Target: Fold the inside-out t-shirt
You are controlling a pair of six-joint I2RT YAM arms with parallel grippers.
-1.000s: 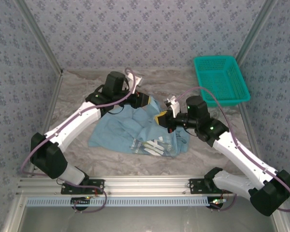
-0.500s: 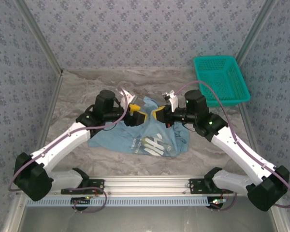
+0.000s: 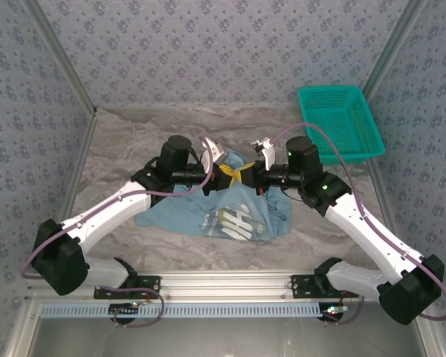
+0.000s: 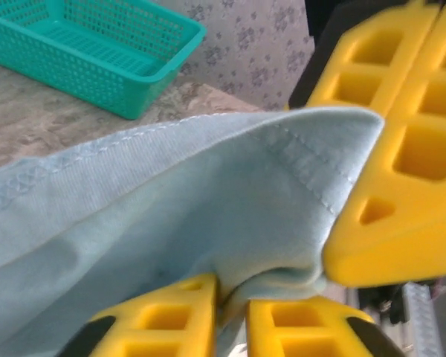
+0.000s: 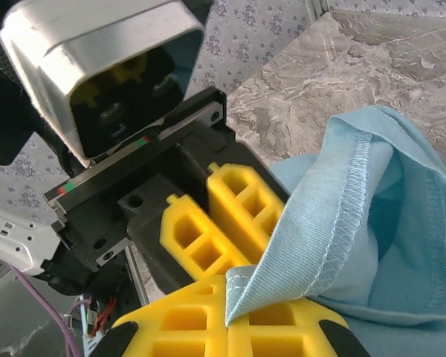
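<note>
The inside-out t-shirt (image 3: 180, 210), light blue, lies crumpled on the middle of the table, with white lettering showing near its front. One edge is lifted off the table. My left gripper (image 3: 224, 172) and right gripper (image 3: 242, 175) meet tip to tip on that edge. In the left wrist view my left gripper (image 4: 232, 288) is closing on a fold of the t-shirt (image 4: 171, 201), and the right gripper's yellow fingers (image 4: 401, 149) stand close beside it. My right gripper (image 5: 229, 301) is shut on the stitched hem of the t-shirt (image 5: 401, 216), facing the left gripper's fingers (image 5: 215, 216).
A teal mesh basket (image 3: 339, 121) stands at the back right of the marbled table (image 3: 119, 141). Patterned walls close in the back and both sides. A metal rail (image 3: 223, 286) runs along the near edge between the arm bases.
My left gripper has moved right to the right gripper, opened wide, and is now closing on the lifted edge of the t-shirt. The right gripper has kept its grip, barely moving.
</note>
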